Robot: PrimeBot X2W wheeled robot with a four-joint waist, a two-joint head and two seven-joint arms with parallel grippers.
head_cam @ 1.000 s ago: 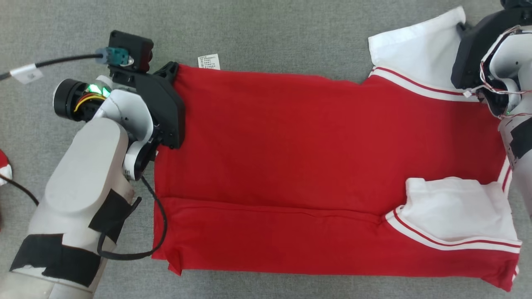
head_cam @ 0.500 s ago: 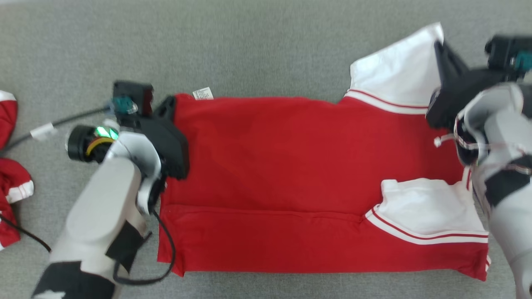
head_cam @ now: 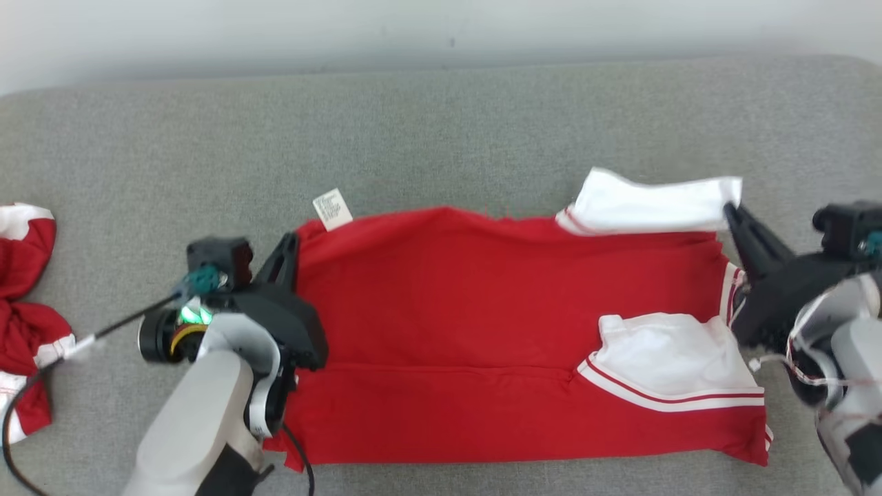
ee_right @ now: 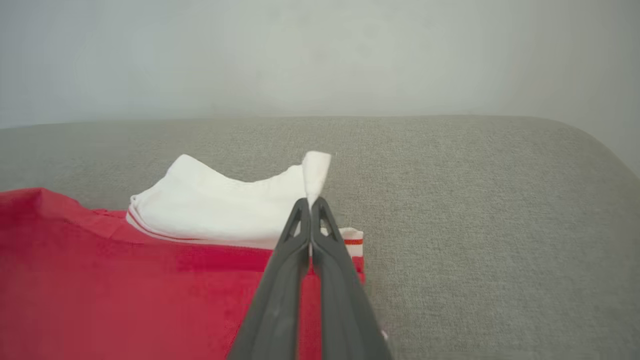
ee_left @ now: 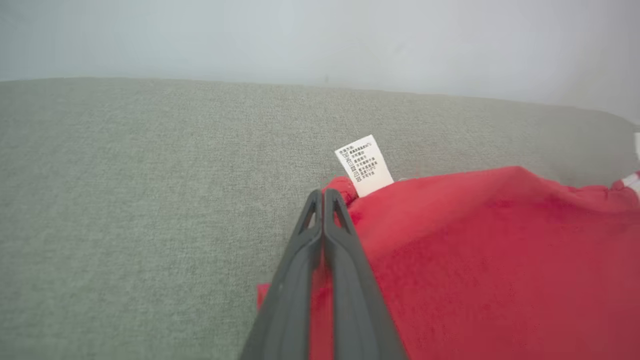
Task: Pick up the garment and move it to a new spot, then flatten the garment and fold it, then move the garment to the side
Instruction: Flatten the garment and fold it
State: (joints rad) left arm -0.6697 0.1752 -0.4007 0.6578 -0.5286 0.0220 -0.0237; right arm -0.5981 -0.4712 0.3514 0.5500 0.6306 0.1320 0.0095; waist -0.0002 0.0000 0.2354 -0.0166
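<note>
**A:** Quick check, where do we have the shirt [head_cam: 482, 324] right now?

**B:** It's spread sideways across the grey counter [head_cam: 441, 124], hem on our left, sleeves on our right. The near long edge is folded over onto the body. The near sleeve [head_cam: 672, 348] lies tucked in on top of the red.

**A:** And the end effectors?

**B:** Both are pinched tight, fingers pressed together. Our left end effector [head_cam: 286, 242] has the far hem corner. In the left wrist view, red cloth shows in the slit between the fingers [ee_left: 350, 280], and the care label [ee_left: 365, 164] sticks up just beside the tips. Our right end effector [head_cam: 730, 207] has the edge of the far sleeve [head_cam: 641, 203]. In the right wrist view a bit of white cloth pokes up past the tips.

**A:** Is the far edge flat?

**B:** Not really. It bows between our two grips, and the far sleeve humps up in a soft mound instead of lying smooth. The gripped corners are clear of the counter.

**A:** Anything else around?

**B:** Another red-and-white cloth [head_cam: 24, 310] sits bunched at the left edge, well apart from the shirt. There's a pale wall [head_cam: 441, 27] behind the counter.
</note>
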